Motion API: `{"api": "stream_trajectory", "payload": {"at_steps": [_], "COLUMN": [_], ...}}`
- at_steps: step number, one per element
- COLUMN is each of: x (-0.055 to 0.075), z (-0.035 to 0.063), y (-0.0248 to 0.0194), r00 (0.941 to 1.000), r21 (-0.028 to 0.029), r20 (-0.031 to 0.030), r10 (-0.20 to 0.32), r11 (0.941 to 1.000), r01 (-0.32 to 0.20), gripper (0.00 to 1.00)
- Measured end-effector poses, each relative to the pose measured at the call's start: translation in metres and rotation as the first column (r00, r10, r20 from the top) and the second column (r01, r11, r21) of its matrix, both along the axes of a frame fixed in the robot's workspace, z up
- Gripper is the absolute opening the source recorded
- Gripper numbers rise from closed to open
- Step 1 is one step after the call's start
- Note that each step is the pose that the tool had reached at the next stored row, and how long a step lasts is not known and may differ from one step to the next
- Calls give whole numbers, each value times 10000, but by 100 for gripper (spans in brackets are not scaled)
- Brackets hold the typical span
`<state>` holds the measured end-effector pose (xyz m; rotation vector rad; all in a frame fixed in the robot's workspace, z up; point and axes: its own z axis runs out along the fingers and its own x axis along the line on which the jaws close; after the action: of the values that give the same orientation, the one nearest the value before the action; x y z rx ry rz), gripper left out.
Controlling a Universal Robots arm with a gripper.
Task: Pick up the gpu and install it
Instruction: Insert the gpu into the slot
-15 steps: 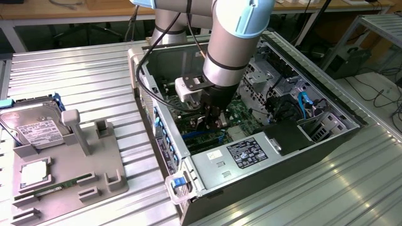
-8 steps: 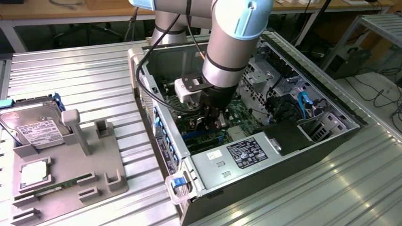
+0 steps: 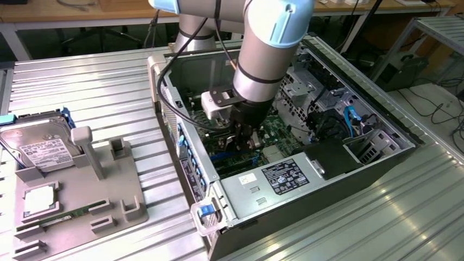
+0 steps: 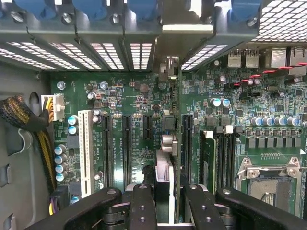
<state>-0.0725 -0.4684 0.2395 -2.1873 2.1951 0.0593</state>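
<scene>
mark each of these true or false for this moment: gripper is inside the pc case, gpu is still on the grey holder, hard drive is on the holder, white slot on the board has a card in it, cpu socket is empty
1. The gripper is inside the open computer case. True.
2. The gpu lies on the grey holder. False: it stands edge-on between the gripper's fingers, above the motherboard.
3. The hard drive sits on the holder. True.
4. The white slot holds a card. False: it is empty.
5. The cpu socket is empty. True.
</scene>
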Motion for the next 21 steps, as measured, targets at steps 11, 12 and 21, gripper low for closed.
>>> {"api": "stream_trajectory", "payload": {"at_steps": [11, 12, 21], "x": [-1, -1, 0], "z": [-38, -39, -37], "y": [5, 6, 6], "r00": [10000, 10000, 10000], "r21": [-4, 2, -1], "r20": [-24, -22, -23], "r10": [-2, -2, -1], "r11": [10000, 10000, 10000], "r01": [2, 2, 1], "gripper": [28, 28, 28]}}
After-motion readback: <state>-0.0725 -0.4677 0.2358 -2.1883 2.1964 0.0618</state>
